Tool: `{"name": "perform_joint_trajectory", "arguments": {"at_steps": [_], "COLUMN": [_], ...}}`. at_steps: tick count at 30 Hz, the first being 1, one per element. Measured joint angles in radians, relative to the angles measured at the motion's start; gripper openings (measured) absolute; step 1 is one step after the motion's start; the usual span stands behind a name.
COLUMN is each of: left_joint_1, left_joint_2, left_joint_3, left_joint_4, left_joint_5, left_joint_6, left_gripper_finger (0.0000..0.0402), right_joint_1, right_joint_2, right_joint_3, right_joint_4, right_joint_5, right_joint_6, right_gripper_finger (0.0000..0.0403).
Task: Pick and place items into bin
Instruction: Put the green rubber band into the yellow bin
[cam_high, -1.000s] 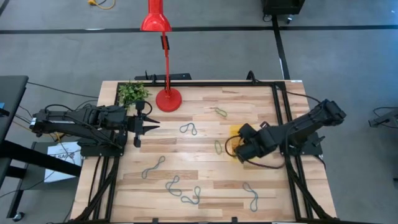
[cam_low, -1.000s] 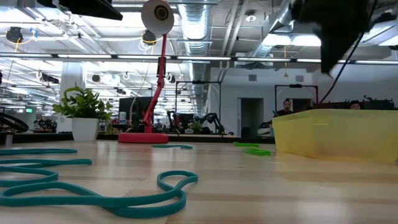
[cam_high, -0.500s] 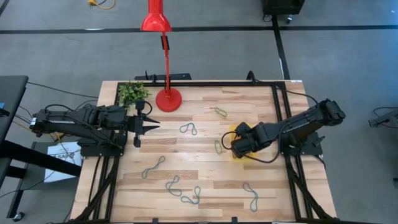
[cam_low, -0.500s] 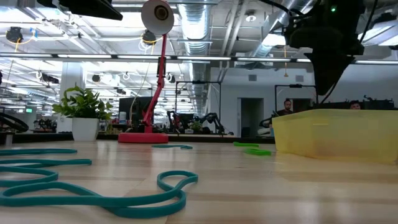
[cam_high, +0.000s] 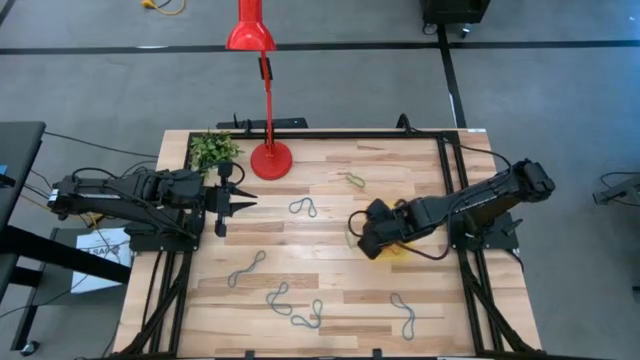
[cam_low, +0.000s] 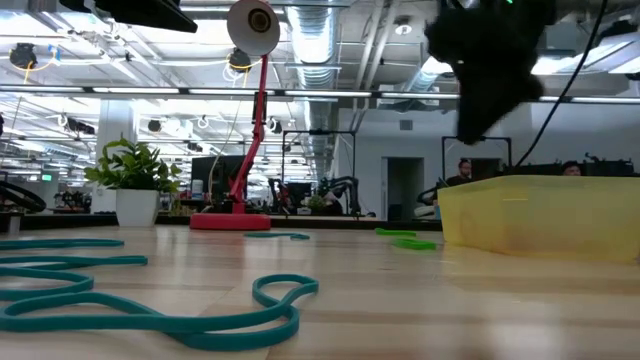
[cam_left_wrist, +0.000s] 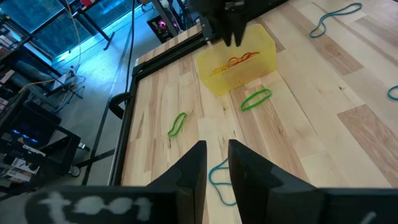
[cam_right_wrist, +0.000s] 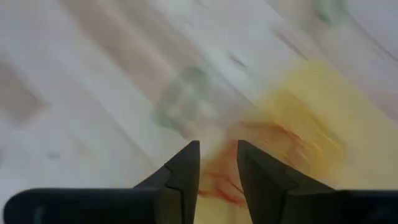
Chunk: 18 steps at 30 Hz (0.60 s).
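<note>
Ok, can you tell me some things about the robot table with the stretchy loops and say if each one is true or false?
1. The translucent yellow plastic bin has red and orange loops inside. True.
2. The right gripper is far from the bin. False: it hangs over the bin's edge.
3. A green loop lies on the wooden table beside the bin. True.
4. The left gripper holds a loop. False: it is empty, near the small green plant.
5. The red lamp base sits inside the bin. False: it stands on the table.
</note>
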Motion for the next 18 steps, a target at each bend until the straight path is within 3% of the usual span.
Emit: {"name": "perform_joint_trajectory", "arguments": {"at_steps": [4, 10, 15, 18], "left_joint_1": [0.0, 0.0, 0.0, 0.0], "left_joint_2": [0.0, 0.0, 0.0, 0.0], "left_joint_3": [0.0, 0.0, 0.0, 0.0], "left_joint_4": [0.0, 0.0, 0.0, 0.0], "left_joint_5": [0.0, 0.0, 0.0, 0.0], "left_joint_6": [0.0, 0.0, 0.0, 0.0], "left_gripper_finger": [0.0057, 0.0057, 0.0057, 0.0057], "right_joint_1": [-0.009, -0.059, -0.091, -0.098], "right_joint_2": [0.0, 0.098, 0.267, 0.369], "right_joint_3": [0.0, 0.001, 0.011, 0.07], "right_joint_4": [0.169, 0.305, 0.411, 0.388], "right_joint_5": [0.007, 0.046, -0.127, -0.184], "right_joint_6": [-0.096, -0.054, -0.099, -0.118], "right_gripper_finger": [0.0102, 0.0102, 0.0102, 0.0102]}}
